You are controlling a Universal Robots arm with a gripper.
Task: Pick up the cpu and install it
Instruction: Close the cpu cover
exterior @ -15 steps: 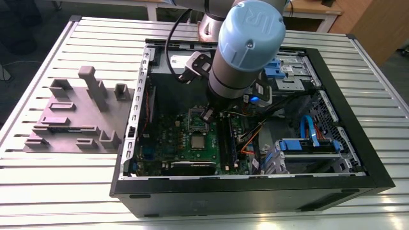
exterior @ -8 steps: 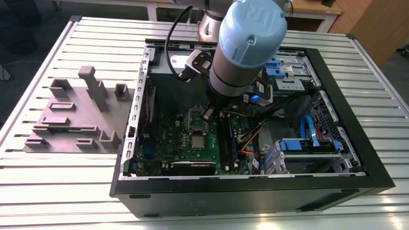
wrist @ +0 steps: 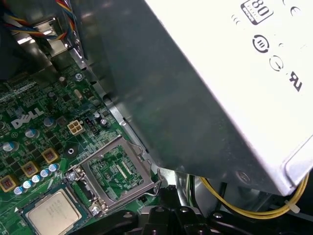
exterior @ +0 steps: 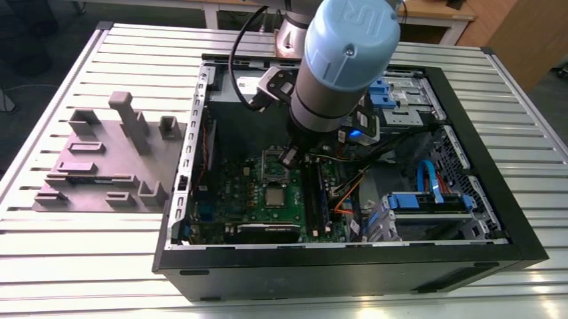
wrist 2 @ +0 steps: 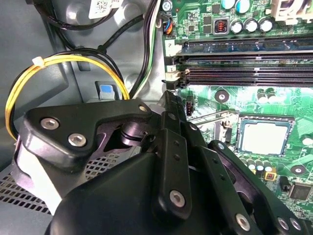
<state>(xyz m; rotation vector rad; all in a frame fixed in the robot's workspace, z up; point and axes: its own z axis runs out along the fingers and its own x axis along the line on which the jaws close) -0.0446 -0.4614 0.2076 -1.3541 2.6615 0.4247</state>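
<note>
Slatted bench (exterior: 89, 252), open case (exterior: 355, 266): cpu (exterior: 275, 197) looks seated on the motherboard (exterior: 235, 193), gripper (exterior: 288, 158) at its 12 o'clock, shut and empty.

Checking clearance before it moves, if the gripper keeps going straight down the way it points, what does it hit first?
Probably the open socket frame on the motherboard, just beyond the cpu; depth under the gripper is unclear.
</note>
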